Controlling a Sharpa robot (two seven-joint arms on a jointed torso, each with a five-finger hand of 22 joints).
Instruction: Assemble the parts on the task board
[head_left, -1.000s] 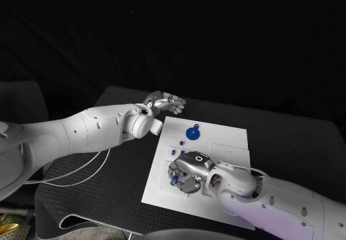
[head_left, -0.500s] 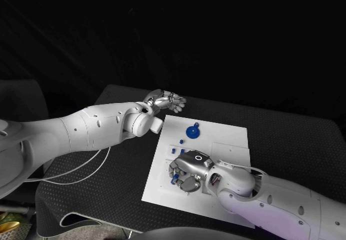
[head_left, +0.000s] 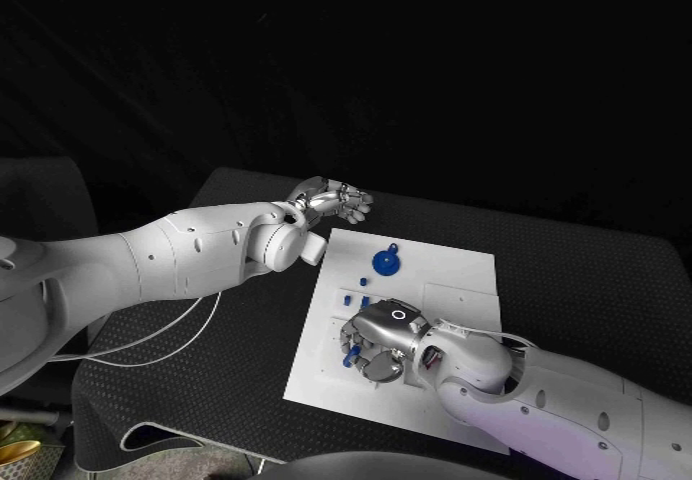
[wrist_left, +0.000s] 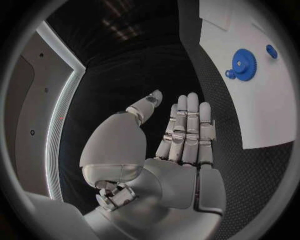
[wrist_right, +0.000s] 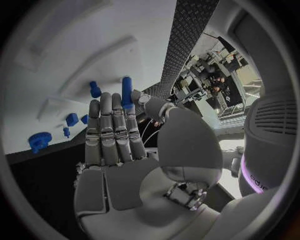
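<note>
The white task board (head_left: 450, 275) lies in the middle of the black table. A blue gear (head_left: 385, 264) sits near its far edge, and the left wrist view shows that gear (wrist_left: 244, 62) too. My right hand (head_left: 379, 344) hovers over the board's near left part. It pinches a short blue peg (wrist_right: 127, 90) between the thumb and a fingertip, and the peg (head_left: 351, 352) shows beside the hand from above. My left hand (head_left: 330, 201) hangs over the table just beyond the board's far left corner. Its fingers (wrist_left: 187, 125) are straight and hold nothing.
Three small blue parts (head_left: 355, 299) stand in the board between the gear and my right hand. Several more blue pieces (wrist_right: 77, 119) show past the right fingertips. A white cable (head_left: 159, 345) lies on the table under the left arm.
My right hand has shifted slightly and the blue peg in it has moved a little toward the far side. The left arm has stayed almost still.
</note>
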